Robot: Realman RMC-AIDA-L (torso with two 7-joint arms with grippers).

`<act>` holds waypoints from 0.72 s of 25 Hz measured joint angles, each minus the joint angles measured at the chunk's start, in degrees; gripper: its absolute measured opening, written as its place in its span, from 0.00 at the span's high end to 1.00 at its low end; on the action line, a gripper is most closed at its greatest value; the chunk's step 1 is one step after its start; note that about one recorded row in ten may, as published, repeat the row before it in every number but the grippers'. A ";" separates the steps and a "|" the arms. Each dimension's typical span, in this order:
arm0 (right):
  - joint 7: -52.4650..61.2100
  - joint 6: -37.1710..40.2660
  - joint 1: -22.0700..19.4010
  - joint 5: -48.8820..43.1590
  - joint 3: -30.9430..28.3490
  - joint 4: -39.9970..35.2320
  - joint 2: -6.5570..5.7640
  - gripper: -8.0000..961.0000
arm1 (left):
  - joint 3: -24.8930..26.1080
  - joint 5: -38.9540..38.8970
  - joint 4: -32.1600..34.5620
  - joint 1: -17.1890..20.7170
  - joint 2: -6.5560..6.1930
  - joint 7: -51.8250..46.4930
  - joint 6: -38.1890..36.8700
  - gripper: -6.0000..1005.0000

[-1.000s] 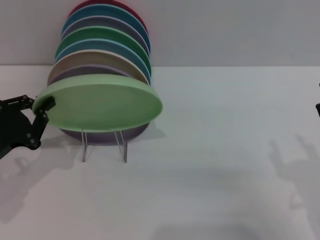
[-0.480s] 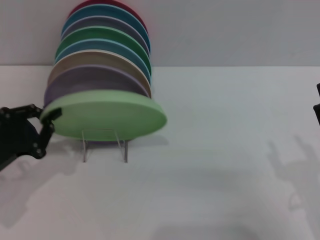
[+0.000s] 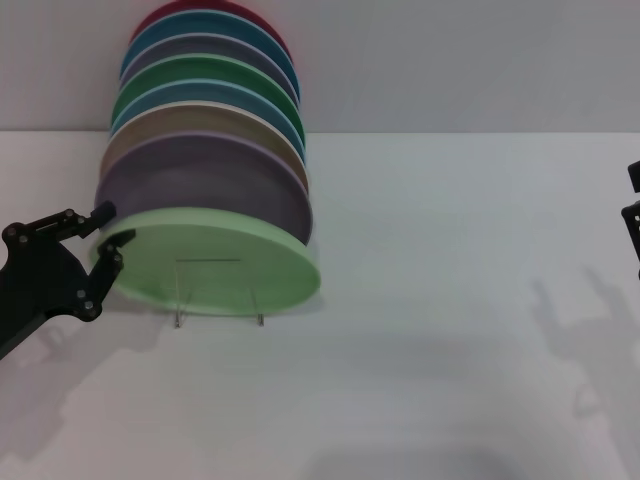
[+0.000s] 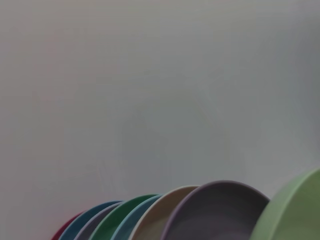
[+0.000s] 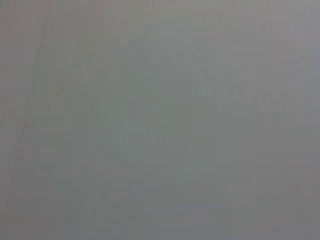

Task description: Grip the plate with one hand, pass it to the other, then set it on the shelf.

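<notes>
Leaning against the front of the clear shelf (image 3: 218, 292), the mint-green plate (image 3: 210, 260) sits just to the right of the left gripper (image 3: 108, 226), whose two slim fingers are nearly closed on the plate's left rim, still gripping it. The plate's broad face tilts forward, its width running crosswise, away from the jaws. The left arm is much the nearer; the right gripper (image 3: 633, 215) shows only as a sliver far right, its jaws impossible to judge. One mint plate; seven other plates (image 3: 205, 110) stacked behind it.
</notes>
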State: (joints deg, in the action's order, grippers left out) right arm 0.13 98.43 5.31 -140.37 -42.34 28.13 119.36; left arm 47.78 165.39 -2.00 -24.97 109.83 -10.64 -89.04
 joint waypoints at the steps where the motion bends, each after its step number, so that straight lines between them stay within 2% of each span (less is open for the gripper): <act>1: 0.03 -0.06 0.02 -0.02 0.02 0.00 0.00 0.29 | 0.00 0.00 0.00 0.00 0.00 0.00 0.00 0.85; 2: 0.03 -0.06 0.02 -0.02 0.02 0.00 0.00 0.29 | -0.13 0.04 0.00 -0.10 -0.07 -0.29 0.02 0.85; 8: 0.36 -0.13 0.03 -0.10 0.10 -0.04 0.00 0.29 | -0.16 0.12 -0.10 -0.50 -0.37 -1.49 0.16 0.66; 13: 0.39 -0.17 -0.03 -0.11 0.25 -0.08 0.00 0.29 | 0.41 -0.05 -0.73 -0.35 -0.44 -0.89 -0.19 0.40; 18: 0.33 -0.18 0.00 0.14 0.89 -0.11 0.00 0.29 | 3.39 -0.11 -0.97 0.62 -0.60 0.28 -3.61 0.30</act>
State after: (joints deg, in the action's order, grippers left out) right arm 0.46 98.25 5.31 -140.24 -41.45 28.01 119.35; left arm 51.17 165.27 -2.96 -24.35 109.24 -10.36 -92.65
